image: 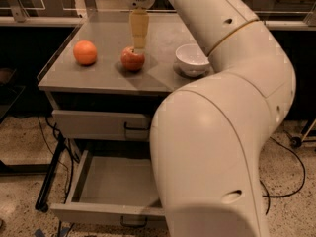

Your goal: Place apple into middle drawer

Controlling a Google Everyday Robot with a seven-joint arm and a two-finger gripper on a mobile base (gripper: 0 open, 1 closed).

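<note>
The red apple [133,59] with yellowish patches sits on the grey cabinet top [108,80], near the middle. My gripper [139,46] hangs down from the white wrist right above the apple, its tip at the apple's top; whether it touches is unclear. The middle drawer [106,214] is pulled open below and its grey inside shows nothing in it. My white arm [222,132] covers the drawer's right part.
A plain orange [85,52] lies left of the apple. A white bowl [192,59] stands to its right. A shut grey drawer front [94,124] is above the open one. Black cables [52,147] run over the speckled floor at the left.
</note>
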